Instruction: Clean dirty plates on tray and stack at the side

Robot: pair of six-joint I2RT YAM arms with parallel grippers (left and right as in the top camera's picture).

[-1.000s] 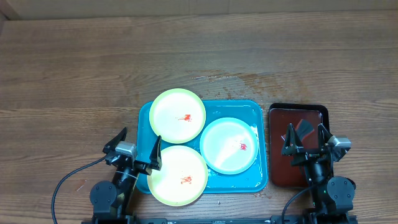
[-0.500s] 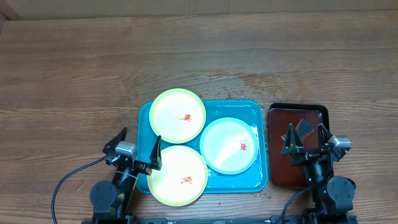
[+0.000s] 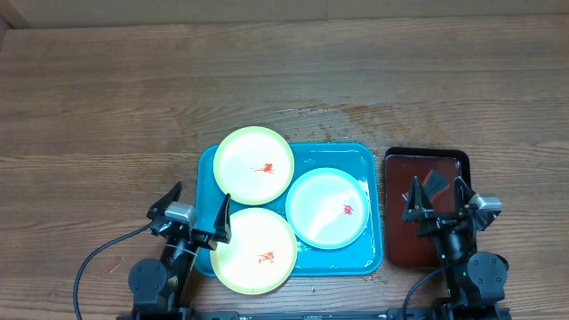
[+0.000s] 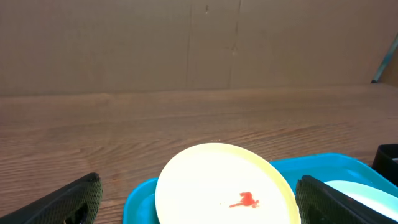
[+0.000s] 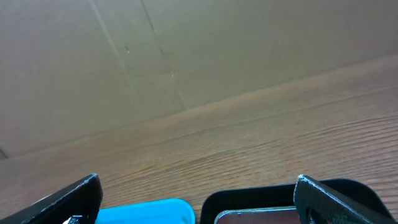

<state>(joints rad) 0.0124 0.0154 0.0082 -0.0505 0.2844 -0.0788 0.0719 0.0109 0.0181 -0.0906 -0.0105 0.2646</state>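
The turquoise tray [image 3: 369,160] holds three plates, each with a red smear. One yellow-green plate [image 3: 254,165] lies at its back left, a pale blue-white plate [image 3: 327,208] at the right, and another yellow-green plate [image 3: 254,251] at the front left, overhanging the rim. My left gripper [image 3: 197,206] stands open at the tray's front left corner, one finger above the front plate's edge. The left wrist view looks over the back plate [image 4: 217,180] between the wide-apart fingers [image 4: 74,199]. My right gripper [image 3: 436,191] is open and holds nothing.
A dark red tray with a black rim [image 3: 427,164] sits right of the turquoise tray, under my right gripper, with a small dark object [image 3: 436,182] on it. A black cable [image 3: 98,258] loops at the front left. A cardboard wall [image 4: 199,43] stands behind the wooden table.
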